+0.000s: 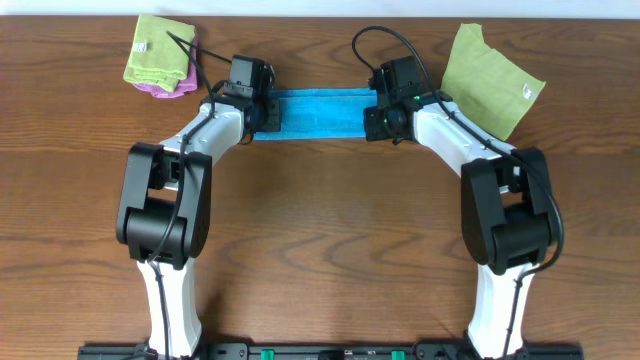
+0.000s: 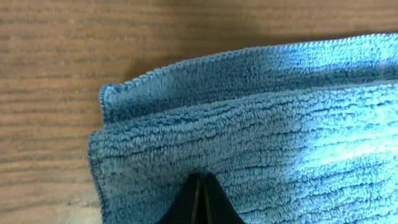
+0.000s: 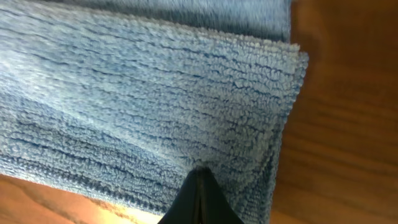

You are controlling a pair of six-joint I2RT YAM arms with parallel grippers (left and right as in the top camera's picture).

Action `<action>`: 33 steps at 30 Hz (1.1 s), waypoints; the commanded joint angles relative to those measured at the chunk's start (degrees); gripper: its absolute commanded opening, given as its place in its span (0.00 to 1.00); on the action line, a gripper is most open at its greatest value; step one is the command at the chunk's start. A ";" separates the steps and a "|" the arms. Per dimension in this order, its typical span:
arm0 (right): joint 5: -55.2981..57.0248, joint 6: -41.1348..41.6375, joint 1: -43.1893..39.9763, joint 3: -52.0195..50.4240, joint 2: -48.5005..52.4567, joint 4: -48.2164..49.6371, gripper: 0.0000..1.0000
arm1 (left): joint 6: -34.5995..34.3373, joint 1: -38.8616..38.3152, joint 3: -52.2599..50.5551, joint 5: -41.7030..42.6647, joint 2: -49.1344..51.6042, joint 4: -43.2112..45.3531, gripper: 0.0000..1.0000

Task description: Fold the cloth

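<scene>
We have the cloth (image 1: 320,114) lying as a folded strip at the far middle of the table (image 1: 330,230). Our left gripper (image 2: 200,185) pinches its left end and our right gripper (image 3: 200,179) its right end.

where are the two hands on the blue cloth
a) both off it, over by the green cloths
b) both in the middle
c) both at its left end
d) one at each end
d: overhead, the left hand pinches the left end of the cloth and the right hand pinches its right end.
</scene>
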 commanded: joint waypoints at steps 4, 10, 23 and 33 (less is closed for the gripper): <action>0.52 0.63 0.17 0.98 0.96 -2.80 0.01 | -0.68 0.02 0.46 0.11 1.14 -6.14 0.06; 0.55 0.70 0.52 0.92 0.98 -3.43 0.01 | -0.66 0.00 0.22 0.13 1.14 -6.78 0.06; 2.69 1.14 3.17 3.15 0.59 1.16 0.02 | -0.66 -0.02 0.20 0.11 1.14 -3.72 0.06; 6.99 -0.85 3.04 3.15 1.60 7.69 0.01 | -0.68 -0.02 0.20 0.11 1.14 -1.75 0.06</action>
